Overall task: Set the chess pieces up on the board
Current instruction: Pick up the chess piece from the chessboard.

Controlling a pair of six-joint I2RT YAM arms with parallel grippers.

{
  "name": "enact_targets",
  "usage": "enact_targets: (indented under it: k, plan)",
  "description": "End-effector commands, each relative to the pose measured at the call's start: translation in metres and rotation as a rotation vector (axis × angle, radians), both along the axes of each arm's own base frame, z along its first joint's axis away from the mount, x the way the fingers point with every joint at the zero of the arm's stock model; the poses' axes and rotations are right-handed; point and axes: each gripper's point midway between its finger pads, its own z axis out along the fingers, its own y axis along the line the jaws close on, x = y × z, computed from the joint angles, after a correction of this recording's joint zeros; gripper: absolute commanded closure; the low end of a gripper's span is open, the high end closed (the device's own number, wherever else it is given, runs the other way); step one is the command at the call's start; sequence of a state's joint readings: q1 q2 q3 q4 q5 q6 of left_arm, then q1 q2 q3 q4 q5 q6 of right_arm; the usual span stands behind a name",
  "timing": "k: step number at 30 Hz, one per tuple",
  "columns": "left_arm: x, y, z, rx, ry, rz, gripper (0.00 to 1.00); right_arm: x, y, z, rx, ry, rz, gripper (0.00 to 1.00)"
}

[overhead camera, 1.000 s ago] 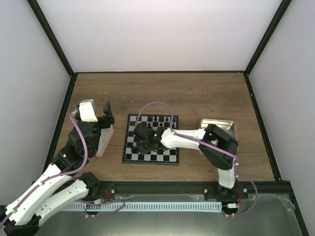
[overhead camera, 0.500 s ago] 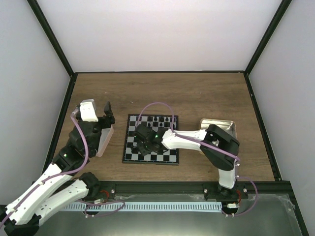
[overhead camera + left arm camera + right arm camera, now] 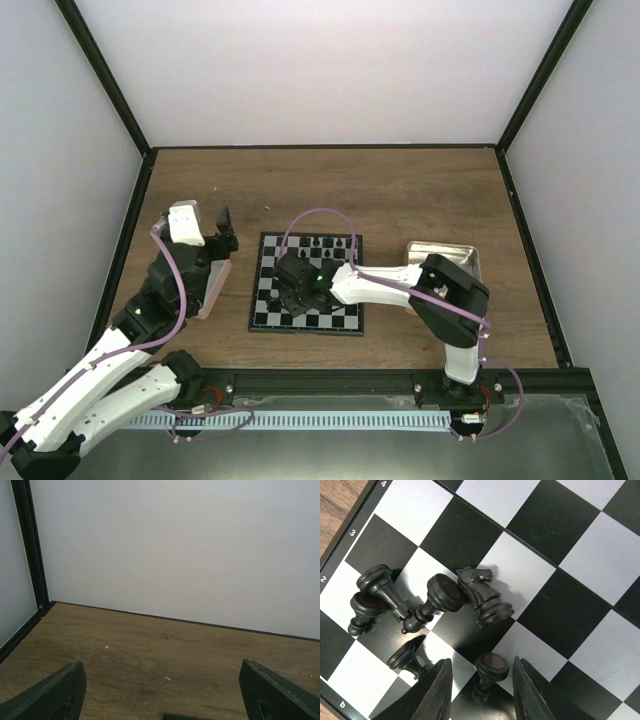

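One black pawn (image 3: 491, 667) sits between the right end effector's (image 3: 481, 661) newly parted jaws

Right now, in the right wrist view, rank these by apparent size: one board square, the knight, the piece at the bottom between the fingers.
1. board square, largest.
2. knight.
3. bottom piece, smallest, though its base faces the camera, so its length may be foreshortened.

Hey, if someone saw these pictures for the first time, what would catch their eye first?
A heap of toppled black chess pieces, a knight among them, lies on the chessboard mid-table. The right arm holds open jaws astride another fallen black pawn there. A row of black pieces lines the board's far edge.
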State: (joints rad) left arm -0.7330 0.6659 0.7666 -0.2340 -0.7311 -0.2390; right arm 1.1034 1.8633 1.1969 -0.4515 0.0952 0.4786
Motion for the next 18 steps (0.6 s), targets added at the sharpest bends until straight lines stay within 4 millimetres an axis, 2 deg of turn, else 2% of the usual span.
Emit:
enact_targets:
  k: [1,9,18]
  plan:
    - [-0.001,0.002,0.007,-0.026,-0.015,0.004,0.14,-0.008,-0.001,0.003,-0.016,0.015,0.029,0.64]
    - [-0.002,0.002,0.008,-0.031,-0.018,0.003,0.14,-0.005,-0.011,-0.015,-0.107,0.01,-0.004,0.67]
    - [-0.002,0.003,0.008,-0.032,-0.018,0.004,0.15,0.001,-0.009,-0.018,-0.123,0.021,-0.127,0.75]
